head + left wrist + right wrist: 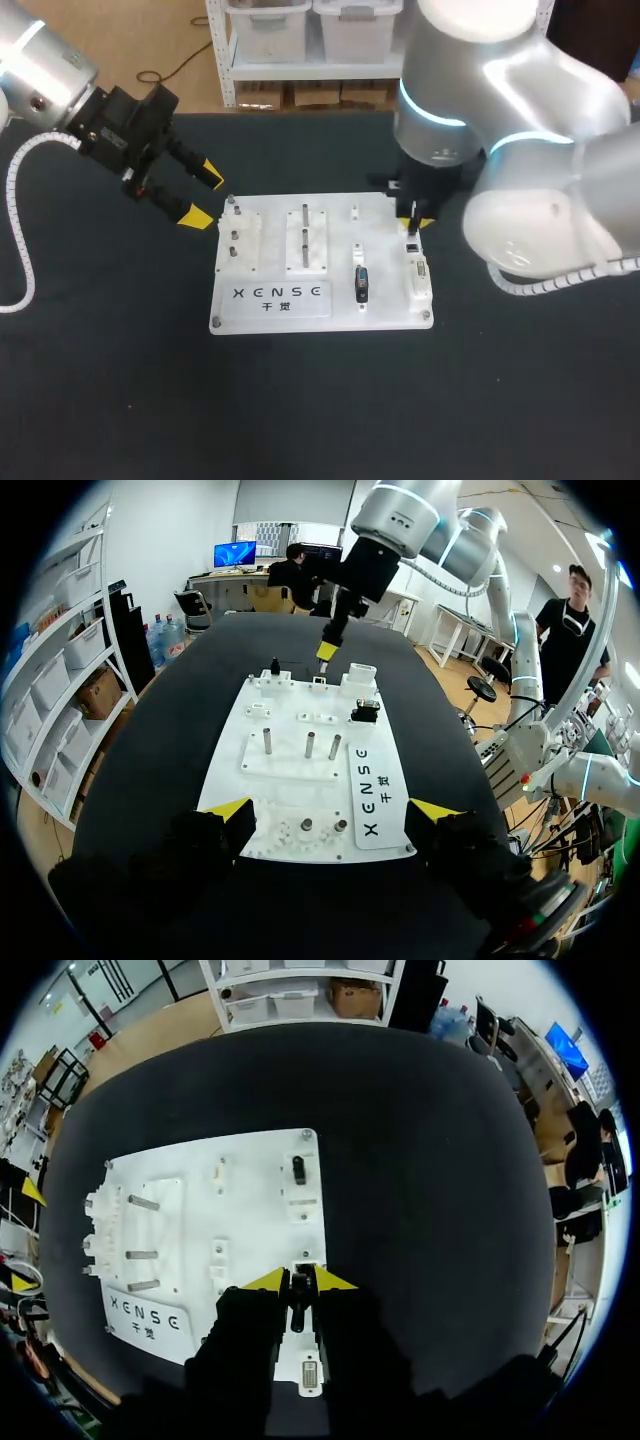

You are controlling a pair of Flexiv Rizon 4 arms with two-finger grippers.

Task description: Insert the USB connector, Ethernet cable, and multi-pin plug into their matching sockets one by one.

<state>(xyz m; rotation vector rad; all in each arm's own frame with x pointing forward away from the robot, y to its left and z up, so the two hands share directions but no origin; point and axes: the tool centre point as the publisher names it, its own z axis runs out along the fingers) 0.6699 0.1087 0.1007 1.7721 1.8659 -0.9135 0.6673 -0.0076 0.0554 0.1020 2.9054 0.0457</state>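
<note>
One black table [300, 400] carried everything, and two arms came in over it, one from each side. The right arm [520, 150] bulked over the far right corner of the single white board [390, 300], while the left arm [50, 80] hung off the board's far left corner. The left gripper [202, 194] had its two yellow-tipped fingers spread wide, with nothing between them. From above, the right gripper [415, 218] was mostly hidden under its own wrist, so I could not tell there what it held. Its own wrist view settled that: both fingers were pressed together on one small dark plug [298, 1295], held down at the board's edge, just beside the white block with the multi-pin socket [308, 1370]. I could not tell which of the three connectors it was. A second black plug [361, 283] lay in a holder near the board's middle. The left wrist view showed three upright metal pins [309, 744] in a row, and the head view showed all three too.
</note>
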